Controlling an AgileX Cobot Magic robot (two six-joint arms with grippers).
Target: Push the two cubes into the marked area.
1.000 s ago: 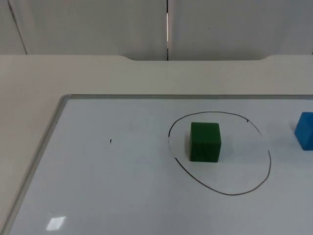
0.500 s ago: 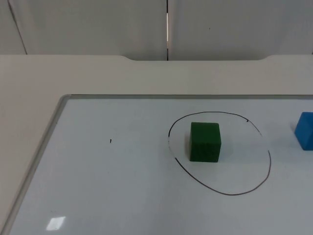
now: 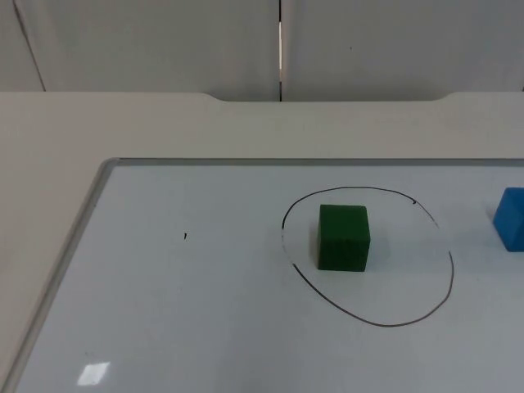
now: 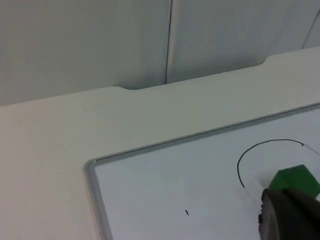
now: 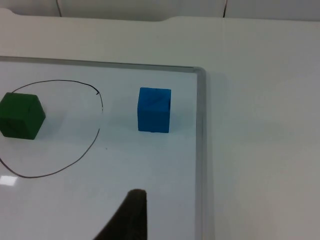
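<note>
A green cube (image 3: 344, 237) stands inside the hand-drawn black circle (image 3: 385, 324), towards its upper left part. A blue cube (image 3: 512, 218) sits to the right of the circle, outside the line, at the picture's right edge. In the right wrist view the blue cube (image 5: 154, 110) lies a short way beyond the circle's line (image 5: 95, 137), with the green cube (image 5: 21, 115) within it; my right gripper (image 5: 127, 217) hangs back from both. In the left wrist view my left gripper (image 4: 290, 217) is near the green cube (image 4: 295, 181), apart from it.
The cubes rest on a whiteboard whose grey rim (image 3: 82, 229) runs along the left and back. Its right rim (image 5: 200, 125) passes close to the blue cube. Bare white table (image 3: 164, 123) reaches back to the grey partition wall (image 3: 164, 41).
</note>
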